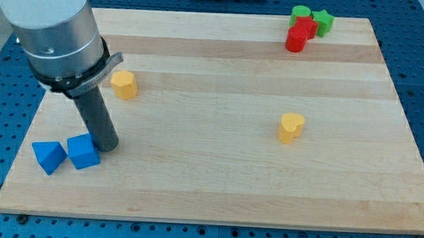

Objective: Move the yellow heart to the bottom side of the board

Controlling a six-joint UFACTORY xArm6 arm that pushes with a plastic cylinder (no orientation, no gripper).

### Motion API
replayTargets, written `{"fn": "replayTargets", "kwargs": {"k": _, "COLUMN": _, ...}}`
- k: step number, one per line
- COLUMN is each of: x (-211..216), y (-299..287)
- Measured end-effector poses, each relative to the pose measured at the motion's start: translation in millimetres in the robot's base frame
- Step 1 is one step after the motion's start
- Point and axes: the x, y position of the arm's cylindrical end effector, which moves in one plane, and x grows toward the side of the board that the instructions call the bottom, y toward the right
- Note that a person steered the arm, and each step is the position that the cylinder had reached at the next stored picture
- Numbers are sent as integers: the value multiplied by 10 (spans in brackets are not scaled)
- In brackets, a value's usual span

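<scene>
My tip [107, 148] rests on the pale wooden board [215, 186], touching or just beside the blue cube block [82, 152], with a blue triangular block [48, 156] on that cube's far left. It is a bare dark rod with nothing to spread or pinch, and it carries nothing. The yellow heart-shaped block [292, 127] sits well apart from my tip, toward the view's right and slightly toward the top, alone on open wood. To drive it toward the bottom edge I judge I must get above it first (approaching straight from here would shove it rightward). A yellow hexagonal block [124, 84] lies above my tip; red and green blocks [306, 27] cluster far above the heart.
</scene>
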Motion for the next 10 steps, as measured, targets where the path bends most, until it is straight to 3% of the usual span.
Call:
{"fn": "replayTargets", "kwargs": {"k": 2, "x": 205, "y": 29}}
{"fn": "replayTargets", "kwargs": {"k": 5, "x": 196, "y": 1983}}
{"fn": "replayTargets", "kwargs": {"k": 7, "x": -23, "y": 2940}}
{"fn": "replayTargets", "kwargs": {"k": 10, "x": -474, "y": 3051}}
